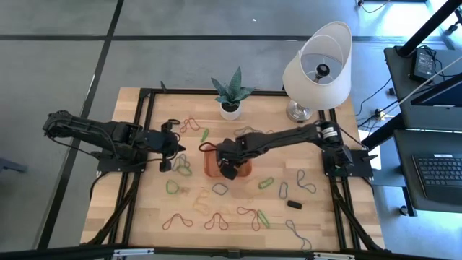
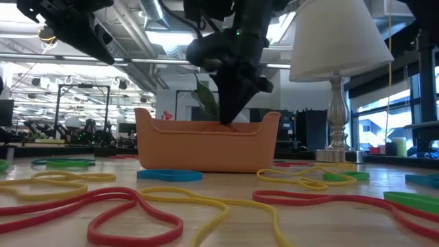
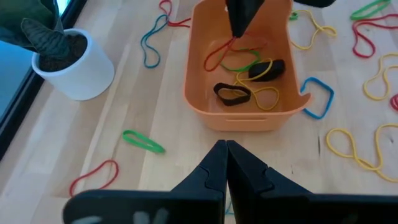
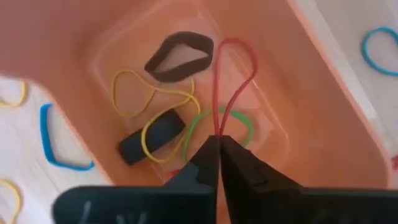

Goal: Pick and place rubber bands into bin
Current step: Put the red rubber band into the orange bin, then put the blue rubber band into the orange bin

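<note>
Loose bands (image 2: 171,202) in red, yellow, green and blue lie across the near half of the table (image 1: 325,224), all still outside the bin (image 1: 216,170).

The bin sits mid-table, just nearer than the plant pot (image 1: 230,110). It already holds two black bands (image 4: 181,55), a yellow one (image 4: 149,93) and a green one (image 4: 221,127).

The right gripper (image 4: 219,144) is lowered inside the bin, fingers pinched almost together on a red band (image 4: 233,68); the loop hangs out from the tips over the green band. Release looks imminent or just starting.

Risks at this step:
- The red band may cling to a fingertip and ride back out as the arm lifts, since the fingers have barely parted.
- Its loop lies over the green band, so a snag could drag that band out too.
- The gripper stands close to the bin's wall; a sideways withdrawal could nudge or tip the light tray.

The left gripper (image 3: 225,163), to the bin's left, hovers fully closed and empty, pointing at the bin. A green band (image 3: 143,141) lies on the table just ahead of it.

The lamp (image 1: 317,68) stands at the far right, clear of both arms.
</note>
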